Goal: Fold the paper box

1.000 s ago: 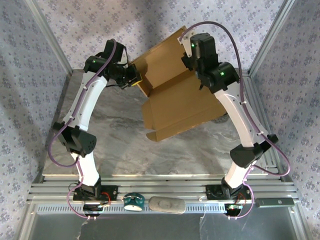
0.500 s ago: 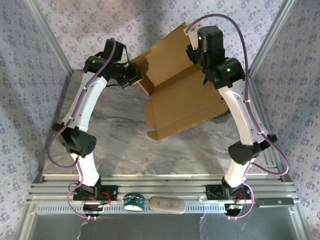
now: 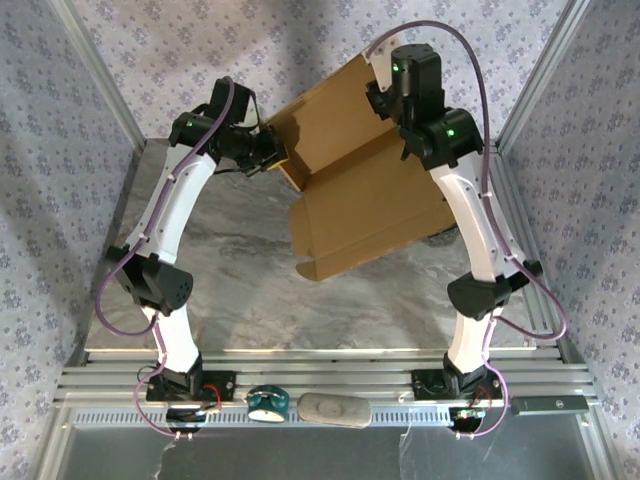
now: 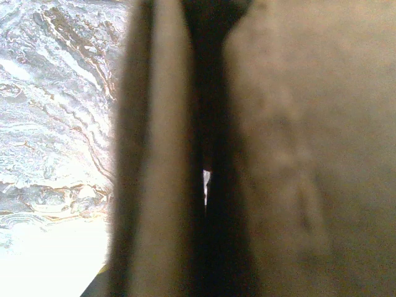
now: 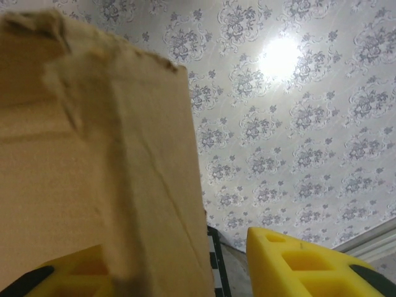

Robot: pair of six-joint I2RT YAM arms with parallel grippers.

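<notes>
- Folding is under way. The paper box [image 3: 360,210] lies over the far right part of the table [image 3: 230,290], its near panel resting on the table and its far panel raised steeply above the table's far edge.
- The left gripper [image 3: 275,155] sits at the box's left corner, above the table's far edge and left of its middle. Whether it is closed on the cardboard, I cannot tell.
- The right gripper [image 3: 380,103] stands high above the table's far edge, right of its middle, at the raised panel's top rim. Its wrist view shows the yellow fingers [image 5: 297,260] apart. The cardboard edge stands between them against one side, with daylight on the other, so it is not clamped.
- Recommendation, as a judgement:
  - Close the right jaws squarely on the rim before moving the panel.
  - Turn the panel about its crease, not across it.
  - Keep the left corner pinned so the sheet does not slide over the table.
- The top rim looks frayed, so a shallow bite may tear or slip.
- Obscured:
  - The left wrist view is blurred brown cardboard with a dark slit and a strip of table at the left.
  - The right arm covers the box's right edge.
  - The creases under the raised panel are not legible.
</notes>
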